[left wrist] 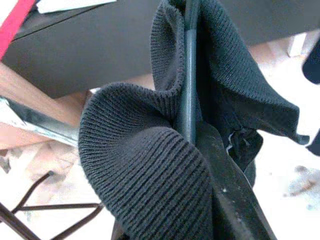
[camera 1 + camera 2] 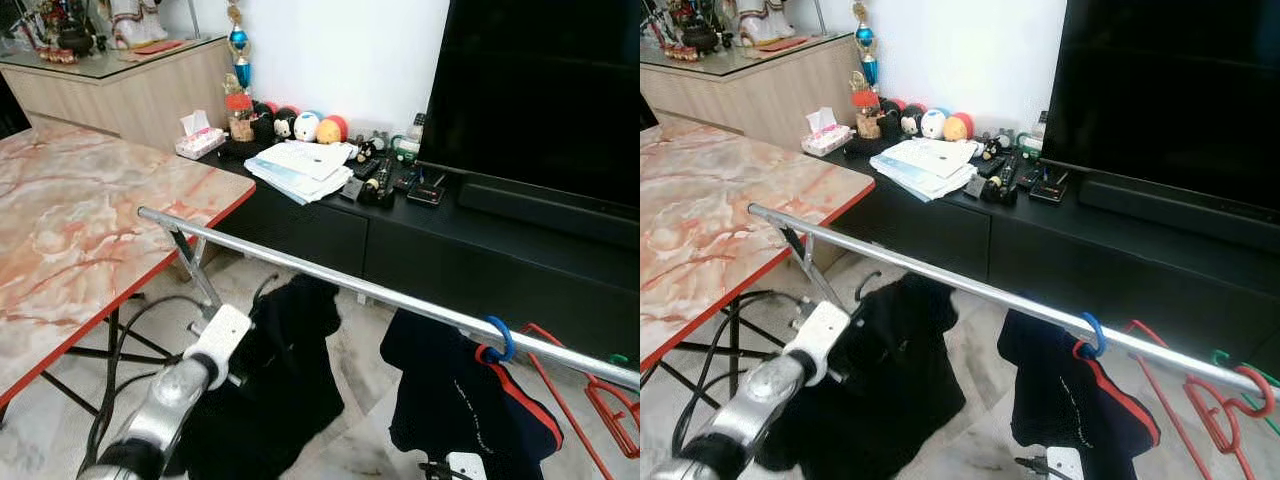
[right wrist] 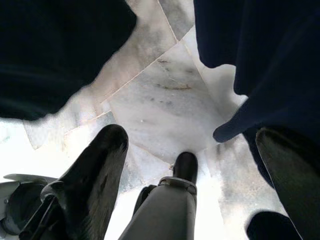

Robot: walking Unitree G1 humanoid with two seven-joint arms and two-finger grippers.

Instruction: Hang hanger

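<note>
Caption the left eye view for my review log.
Left gripper lifts a black garment on a hanger toward the metal rail.

The small white print on the hanging navy shirt (image 2: 1065, 400) is too tiny to read.

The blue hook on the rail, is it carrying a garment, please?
Yes, the blue hook sits over the rail and a dark garment with a red stripe hangs below it.
</note>
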